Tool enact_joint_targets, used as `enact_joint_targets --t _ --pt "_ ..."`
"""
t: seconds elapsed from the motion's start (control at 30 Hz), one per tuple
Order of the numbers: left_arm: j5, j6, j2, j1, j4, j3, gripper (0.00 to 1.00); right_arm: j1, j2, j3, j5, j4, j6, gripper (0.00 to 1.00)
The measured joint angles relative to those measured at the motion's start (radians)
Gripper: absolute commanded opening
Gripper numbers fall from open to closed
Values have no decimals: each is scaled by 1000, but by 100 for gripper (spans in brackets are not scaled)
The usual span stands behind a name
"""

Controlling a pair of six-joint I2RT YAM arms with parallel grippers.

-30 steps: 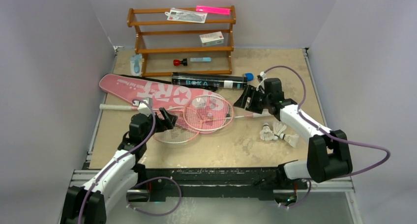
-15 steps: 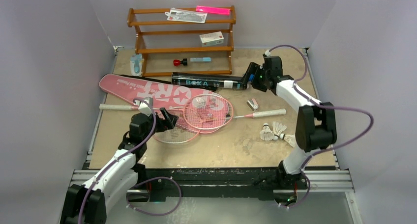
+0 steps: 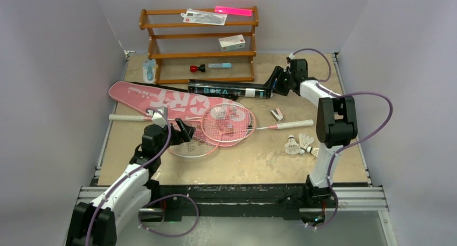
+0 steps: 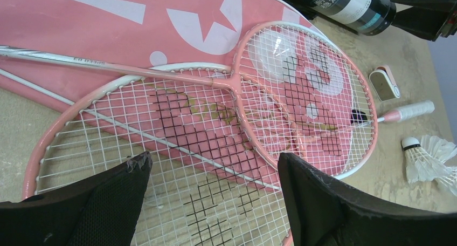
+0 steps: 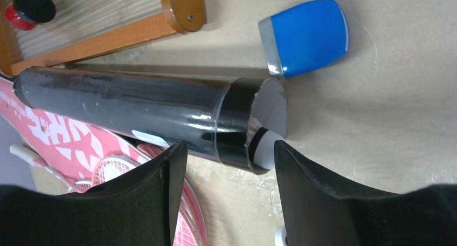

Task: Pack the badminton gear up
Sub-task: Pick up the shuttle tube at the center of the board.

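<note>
BOKA tube (image 5: 134,114) lies at the far side, just near of the rack (image 3: 199,38). Right gripper (image 5: 229,149) is closing at its open right end; we can't tell if it touches. Left gripper (image 4: 213,159) is released over the rackets (image 4: 302,95), hiding part of the near head.

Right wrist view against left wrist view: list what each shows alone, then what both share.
Only the right wrist view shows the blue cap, the wooden rack's foot and the black tube's open end. Only the left wrist view shows loose shuttlecocks and a racket shaft lying across the pink bag. Both show the tube, the bag and the pink rackets.
</note>
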Motion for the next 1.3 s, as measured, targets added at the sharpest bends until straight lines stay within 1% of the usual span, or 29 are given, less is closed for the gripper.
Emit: enact_joint_targets --t 0.13,0.2,0.23,0.37,0.4,0.43,0.47,0.6,0.7,0.87,0.97,1.17,1.3 --pt "0 0 0 0 0 0 85 0 15 4 -48 45 1 51" --pt "0 0 0 0 0 0 85 -3 28 14 -73 64 2 48" --pt "0 0 0 0 0 0 85 -6 36 18 -89 77 10 44" --pt "0 0 3 0 0 0 85 -37 58 7 -176 148 64 24" --pt "1 0 5 0 0 1 85 -51 60 -7 -204 182 87 16" --pt "2 0 6 0 0 1 85 -66 60 -19 -233 211 110 5" --pt "2 0 6 0 0 1 85 -83 66 -28 -270 245 139 0" --pt "3 0 7 0 0 1 85 -116 106 -29 -363 314 200 0" --pt "3 0 9 0 0 2 85 -128 124 -29 -405 322 222 0" --pt "3 0 11 0 0 2 85 -134 87 -29 -447 315 229 0" --pt "3 0 14 0 2 2 85 -134 18 -31 -456 295 224 0" --pt "29 11 28 0 24 4 86 -131 -202 -31 -452 209 176 0" --pt "44 9 91 -10 37 73 87 -130 -318 -30 -426 139 143 0"
